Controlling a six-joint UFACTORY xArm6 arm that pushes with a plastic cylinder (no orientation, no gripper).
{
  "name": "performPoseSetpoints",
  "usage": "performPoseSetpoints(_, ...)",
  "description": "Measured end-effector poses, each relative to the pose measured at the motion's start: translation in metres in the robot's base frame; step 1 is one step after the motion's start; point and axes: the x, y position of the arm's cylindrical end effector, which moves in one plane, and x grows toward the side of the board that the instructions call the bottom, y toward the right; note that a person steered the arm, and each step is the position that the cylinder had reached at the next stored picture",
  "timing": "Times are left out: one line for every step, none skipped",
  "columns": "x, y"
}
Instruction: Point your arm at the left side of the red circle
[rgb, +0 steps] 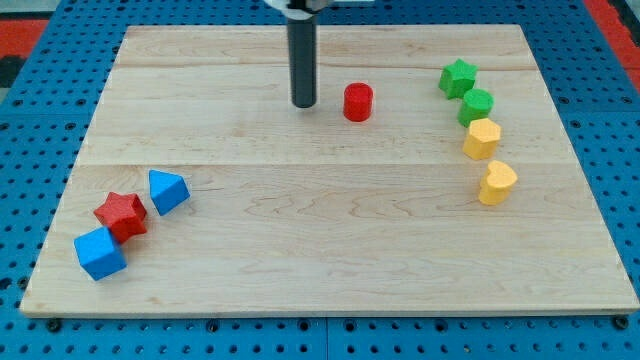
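Observation:
The red circle block (358, 102) stands on the wooden board (330, 230) near the view's top centre. My tip (304, 104) is the lower end of a dark upright rod. It rests on the board just left of the red circle, with a small gap between them, at about the same height in the view.
A green star (458, 77), a green circle block (477, 105), a yellow hexagon (481, 138) and a yellow heart (496, 182) run down the view's right. A blue triangle (167, 190), a red star (121, 214) and a blue cube (99, 253) sit at the bottom left.

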Motion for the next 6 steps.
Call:
performPoseSetpoints(0.0, -0.004)
performPoseSetpoints(0.0, -0.004)
performPoseSetpoints(0.01, -0.003)
performPoseSetpoints(0.032, -0.018)
performPoseSetpoints(0.034, -0.02)
performPoseSetpoints(0.034, -0.019)
